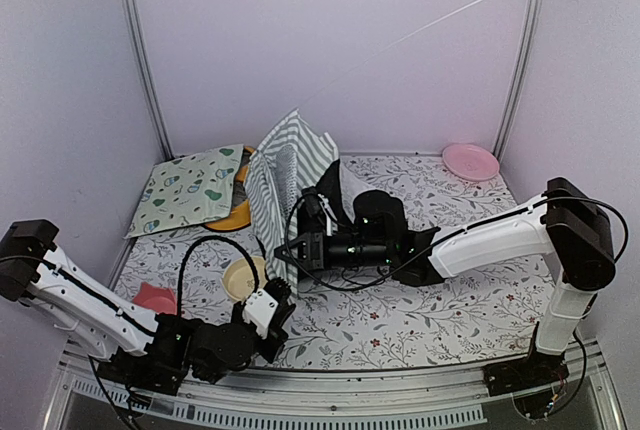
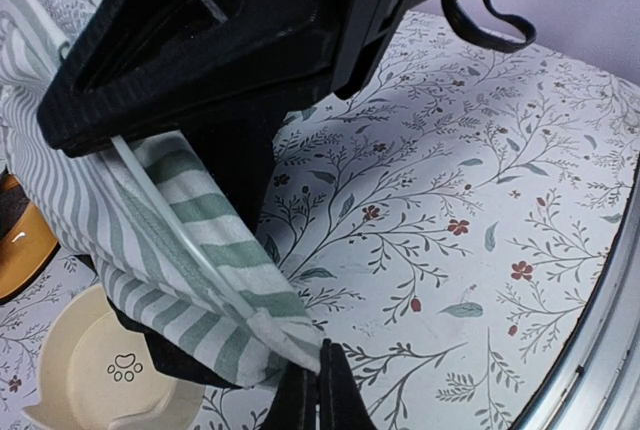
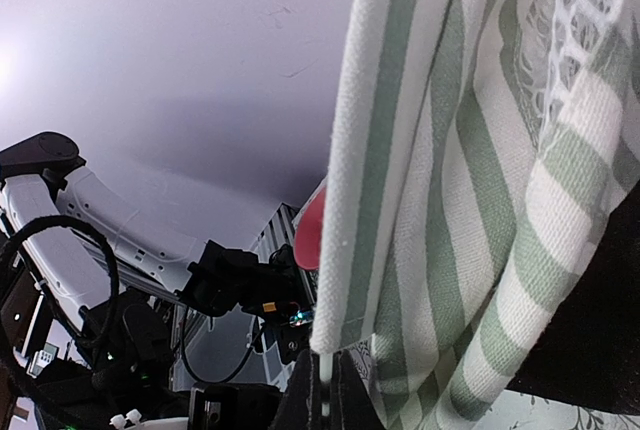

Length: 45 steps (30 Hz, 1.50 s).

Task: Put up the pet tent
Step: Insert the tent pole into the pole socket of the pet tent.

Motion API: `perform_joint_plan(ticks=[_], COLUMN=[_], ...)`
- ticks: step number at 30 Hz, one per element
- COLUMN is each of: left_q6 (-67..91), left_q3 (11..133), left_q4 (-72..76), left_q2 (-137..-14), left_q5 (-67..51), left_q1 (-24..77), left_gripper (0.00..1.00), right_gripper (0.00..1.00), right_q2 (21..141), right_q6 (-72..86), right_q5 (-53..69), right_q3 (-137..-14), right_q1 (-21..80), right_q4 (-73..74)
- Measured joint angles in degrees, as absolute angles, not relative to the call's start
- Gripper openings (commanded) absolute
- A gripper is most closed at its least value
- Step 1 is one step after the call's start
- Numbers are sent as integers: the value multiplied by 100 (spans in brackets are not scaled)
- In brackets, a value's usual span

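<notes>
The pet tent (image 1: 283,172) is a limp sheet of grey-green and white striped fabric standing near the table's middle. Its thin white pole (image 1: 450,12) runs up to the top right. In the left wrist view my left gripper (image 2: 321,386) is shut on a low corner of the striped fabric (image 2: 190,250), above the table. In the right wrist view my right gripper (image 3: 326,390) is shut on the white pole's end where it leaves the fabric sleeve (image 3: 430,190). Lace (image 3: 580,10) shows at the upper right. From above, the right gripper (image 1: 284,250) is just over the left gripper (image 1: 284,292).
A cream mat with teal shapes (image 1: 190,190) lies at the back left, over an orange plate (image 1: 236,216). Near the left gripper sit a cream bowl (image 1: 243,277) and a red bowl (image 1: 155,298). A pink plate (image 1: 470,161) is at the back right.
</notes>
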State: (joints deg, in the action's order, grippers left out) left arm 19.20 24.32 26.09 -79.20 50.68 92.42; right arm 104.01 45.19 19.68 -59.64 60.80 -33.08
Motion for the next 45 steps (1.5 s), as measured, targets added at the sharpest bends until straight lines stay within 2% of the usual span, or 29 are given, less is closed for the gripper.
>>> perform_joint_plan(ticks=[45], left_q6=[1918], left_q3=[2432], left_q4=[2580], left_q2=[-7922], left_q5=[5063], left_q1=[9242], left_gripper=[0], right_gripper=[0], right_q2=[10401], right_q6=[4539], right_q5=[2012], right_q3=[-5887], right_q1=[5992], right_q4=[-3352])
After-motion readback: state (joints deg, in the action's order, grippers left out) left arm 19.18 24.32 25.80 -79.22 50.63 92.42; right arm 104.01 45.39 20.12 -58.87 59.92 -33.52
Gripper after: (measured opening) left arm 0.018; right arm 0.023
